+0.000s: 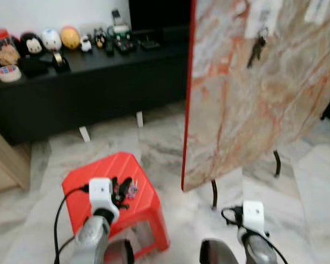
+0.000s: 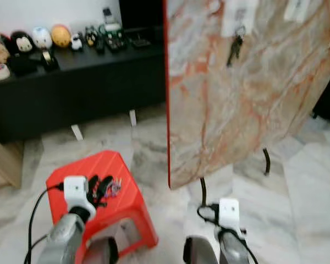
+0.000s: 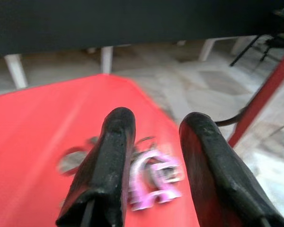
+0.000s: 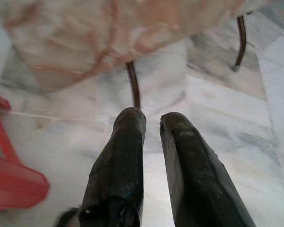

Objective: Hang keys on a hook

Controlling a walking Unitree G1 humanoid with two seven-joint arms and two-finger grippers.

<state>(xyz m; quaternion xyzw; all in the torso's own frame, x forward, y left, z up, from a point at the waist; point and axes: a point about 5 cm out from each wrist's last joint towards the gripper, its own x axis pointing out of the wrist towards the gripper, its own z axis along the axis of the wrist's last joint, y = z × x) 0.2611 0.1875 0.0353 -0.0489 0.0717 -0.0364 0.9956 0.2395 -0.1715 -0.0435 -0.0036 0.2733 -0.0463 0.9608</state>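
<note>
The left gripper hovers with fingers parted over the keys on the red stool, the board's hook at one o'clock; closing off-centre could nudge the keys off the stool's edge.

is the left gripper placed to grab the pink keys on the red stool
Probably yes: the left gripper hovers open right over the pink keys on the red stool, fingers straddling them, nothing between.
</note>
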